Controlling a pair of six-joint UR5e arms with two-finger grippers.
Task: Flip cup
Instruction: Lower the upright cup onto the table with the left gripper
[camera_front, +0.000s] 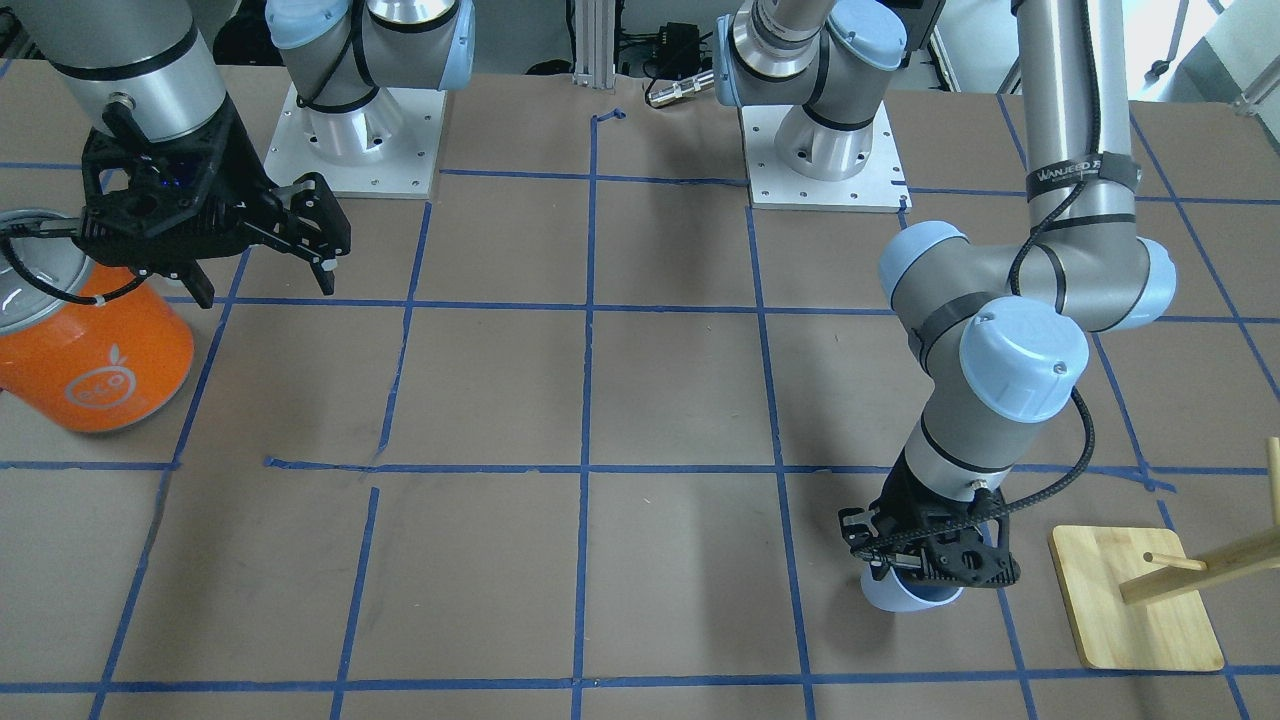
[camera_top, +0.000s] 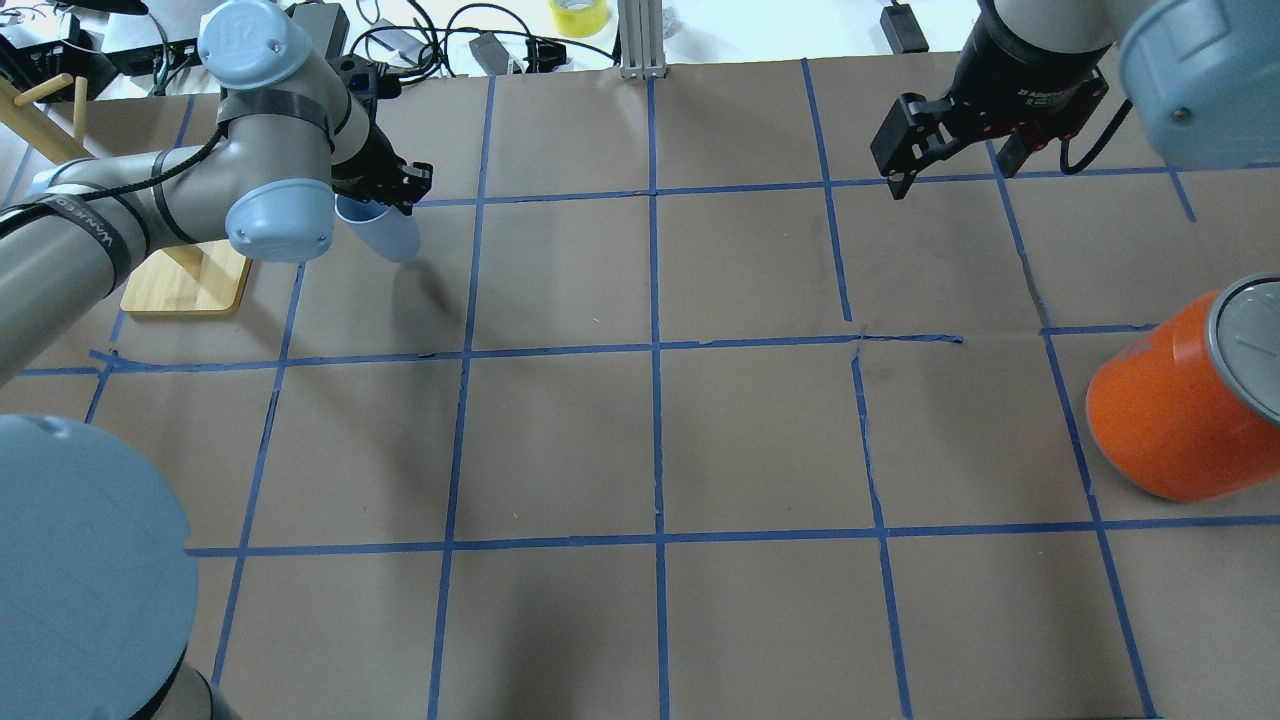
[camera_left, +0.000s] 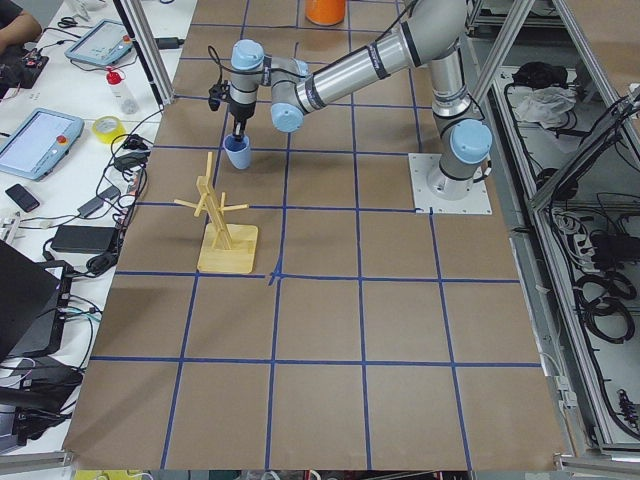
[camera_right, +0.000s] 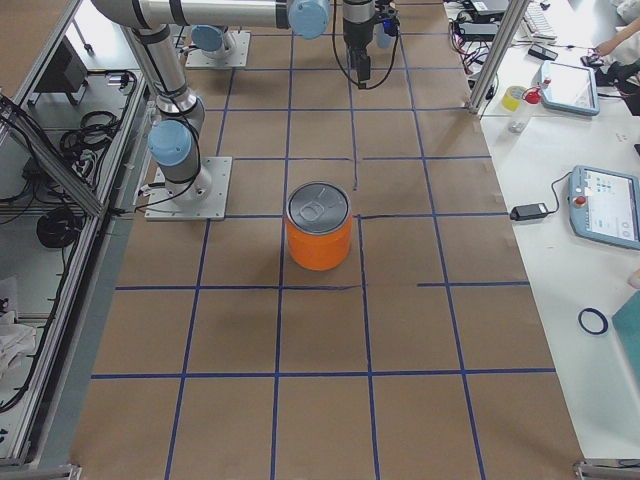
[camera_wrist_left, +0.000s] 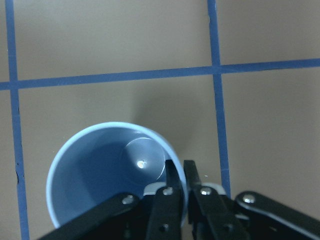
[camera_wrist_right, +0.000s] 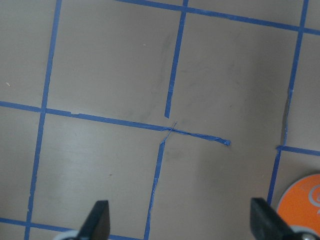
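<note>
Seemingly at the set-down stage, with the left tool (camera_wrist_left: 180, 167) pinching the rim of the mouth-up, tilted cup (camera_wrist_left: 95, 175) near the wooden stand (camera_top: 185, 285) on the desk (camera_top: 650, 450) and the right tool (camera_wrist_right: 181, 225) spread idle, next probably needing to lower it mouth-up and release it.

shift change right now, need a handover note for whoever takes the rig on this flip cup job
Left gripper: shut on the cup rim, one finger inside, one outside.
Right gripper: open, empty, hovering near the orange can.
Cup: mouth up, tilted, beside the wooden peg rack; whether it touches the table is unclear.
Done: rim grasp. Left, likely: set it down mouth up, release.
</note>
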